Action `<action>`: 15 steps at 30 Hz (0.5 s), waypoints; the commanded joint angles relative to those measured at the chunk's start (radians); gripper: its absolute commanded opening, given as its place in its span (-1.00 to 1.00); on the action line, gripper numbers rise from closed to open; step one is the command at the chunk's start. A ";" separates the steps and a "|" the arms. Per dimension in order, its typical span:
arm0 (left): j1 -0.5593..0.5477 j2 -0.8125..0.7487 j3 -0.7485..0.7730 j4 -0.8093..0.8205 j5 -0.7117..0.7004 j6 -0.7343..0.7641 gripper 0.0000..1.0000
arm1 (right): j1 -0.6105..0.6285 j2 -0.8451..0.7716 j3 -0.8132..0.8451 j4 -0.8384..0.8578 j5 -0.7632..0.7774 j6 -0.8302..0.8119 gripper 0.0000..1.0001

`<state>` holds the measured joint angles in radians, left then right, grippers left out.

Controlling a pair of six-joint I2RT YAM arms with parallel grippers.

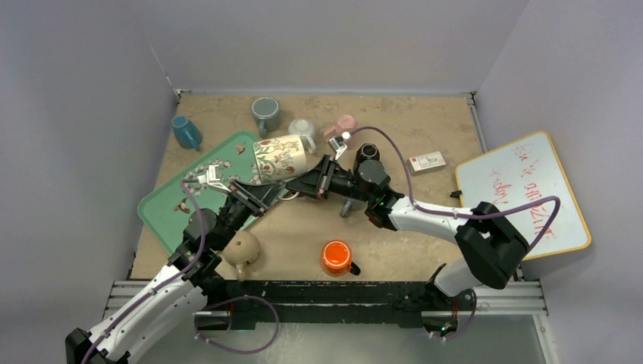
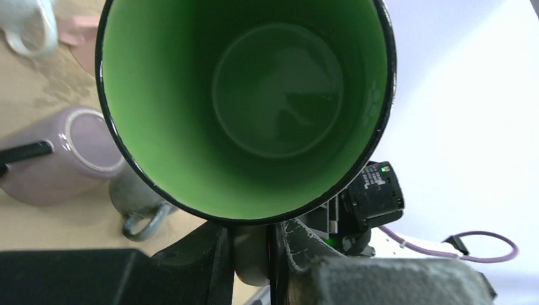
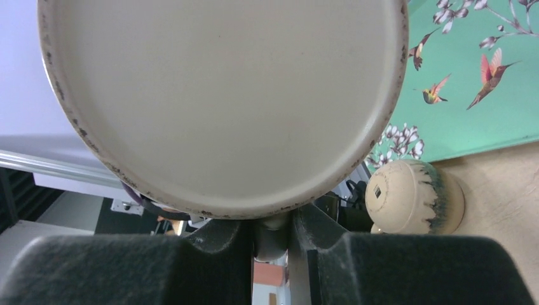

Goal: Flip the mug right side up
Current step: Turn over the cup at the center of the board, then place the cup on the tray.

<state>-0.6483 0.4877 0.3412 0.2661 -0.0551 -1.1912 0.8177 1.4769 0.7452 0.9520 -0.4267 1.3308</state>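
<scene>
One bench carries a green tray at its left, and above the tray's inner edge the floral mug hangs on its side, its handle pinched narrowly by the left fingers and the right fingers.

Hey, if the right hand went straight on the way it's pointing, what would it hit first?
Probably the left hand: it holds the same mug from the opposite side, facing the right hand. Depth unclear.
</scene>
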 commanded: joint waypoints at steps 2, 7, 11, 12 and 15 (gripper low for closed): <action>-0.006 -0.042 0.088 0.015 -0.158 0.167 -1.00 | -0.025 0.001 0.167 -0.068 -0.016 -0.111 -0.50; -0.005 0.010 0.112 -0.028 -0.332 0.238 -1.00 | -0.077 0.137 0.320 -0.083 -0.088 -0.120 -0.46; -0.005 0.070 0.093 0.063 -0.397 0.271 -1.00 | -0.105 0.241 0.412 -0.089 -0.119 -0.100 -0.41; -0.006 0.090 0.093 0.086 -0.404 0.279 -1.00 | -0.112 0.265 0.426 -0.085 -0.126 -0.094 -0.39; -0.004 0.133 0.106 0.123 -0.429 0.297 -1.00 | -0.122 0.306 0.440 -0.067 -0.136 -0.076 -0.35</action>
<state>-0.6518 0.5915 0.4061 0.2562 -0.4206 -0.9806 0.7300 1.7775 1.1095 0.7929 -0.5594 1.2385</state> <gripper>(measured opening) 0.181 0.319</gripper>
